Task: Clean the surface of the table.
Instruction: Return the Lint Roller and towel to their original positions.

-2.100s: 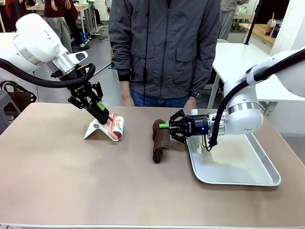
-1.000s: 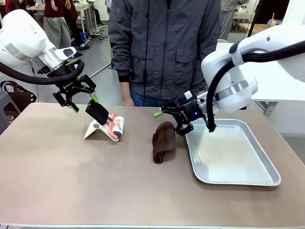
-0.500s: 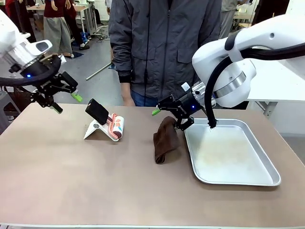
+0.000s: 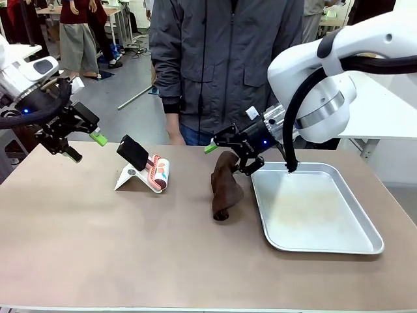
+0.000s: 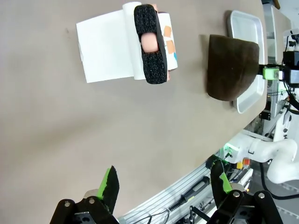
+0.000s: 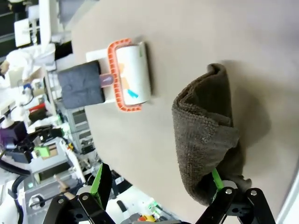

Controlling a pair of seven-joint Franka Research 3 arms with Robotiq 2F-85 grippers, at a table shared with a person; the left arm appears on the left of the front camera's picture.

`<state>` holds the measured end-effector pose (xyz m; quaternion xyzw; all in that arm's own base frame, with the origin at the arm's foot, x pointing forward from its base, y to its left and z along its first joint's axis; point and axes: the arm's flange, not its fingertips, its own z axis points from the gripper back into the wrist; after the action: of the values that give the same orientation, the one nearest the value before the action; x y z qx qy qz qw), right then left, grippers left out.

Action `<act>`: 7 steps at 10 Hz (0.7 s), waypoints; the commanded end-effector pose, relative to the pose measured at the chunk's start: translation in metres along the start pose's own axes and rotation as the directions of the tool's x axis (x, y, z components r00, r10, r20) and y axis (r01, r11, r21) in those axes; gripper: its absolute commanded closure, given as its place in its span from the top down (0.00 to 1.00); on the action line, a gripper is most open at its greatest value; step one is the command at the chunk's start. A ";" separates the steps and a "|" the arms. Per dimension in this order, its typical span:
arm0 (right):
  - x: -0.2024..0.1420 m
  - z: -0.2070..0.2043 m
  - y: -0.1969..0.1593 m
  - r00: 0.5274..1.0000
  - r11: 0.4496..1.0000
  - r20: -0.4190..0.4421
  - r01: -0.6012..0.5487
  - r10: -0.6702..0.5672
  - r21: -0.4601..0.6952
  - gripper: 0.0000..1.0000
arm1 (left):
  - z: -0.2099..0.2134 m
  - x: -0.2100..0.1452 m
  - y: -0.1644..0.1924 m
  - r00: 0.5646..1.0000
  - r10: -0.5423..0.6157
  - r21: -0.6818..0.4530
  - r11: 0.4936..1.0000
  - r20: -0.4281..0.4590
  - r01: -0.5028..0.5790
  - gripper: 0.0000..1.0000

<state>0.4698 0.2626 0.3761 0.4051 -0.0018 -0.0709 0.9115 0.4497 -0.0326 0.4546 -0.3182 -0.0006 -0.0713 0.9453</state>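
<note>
The brown table (image 4: 98,248) stretches long side left to right before me. On it lie a steel tray (image 4: 365,244) and a brown cloth (image 4: 225,189). The right gripper (image 4: 229,155) stands spread wide, one finger snagging that cloth. The left gripper (image 4: 83,145) hangs apart over the far left edge.

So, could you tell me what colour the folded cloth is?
The cloth is dark brown, clearest in the right wrist view.

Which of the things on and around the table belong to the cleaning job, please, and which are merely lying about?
Belonging to the job:
- table
- brown cloth, snagged on one finger of the right gripper
- lint roller on its white stand

Lying about:
- metal tray
- left gripper, open, off to the side
</note>
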 end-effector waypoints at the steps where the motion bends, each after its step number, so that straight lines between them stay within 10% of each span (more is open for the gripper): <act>1: -0.010 0.004 0.000 0.999 0.998 0.049 -0.012 0.015 -0.058 1.00 | -0.002 -0.005 0.002 1.000 -0.031 -0.032 0.999 0.000 0.031 1.00; 7: -0.014 0.011 0.005 0.998 0.990 -0.046 0.044 -0.050 -0.132 1.00 | -0.001 -0.017 0.006 0.997 -0.059 -0.068 0.996 -0.040 0.057 1.00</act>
<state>0.4578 0.2642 0.3736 0.3345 0.0231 -0.0809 0.9386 0.4438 -0.0322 0.4501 -0.3278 0.0136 -0.0903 0.9403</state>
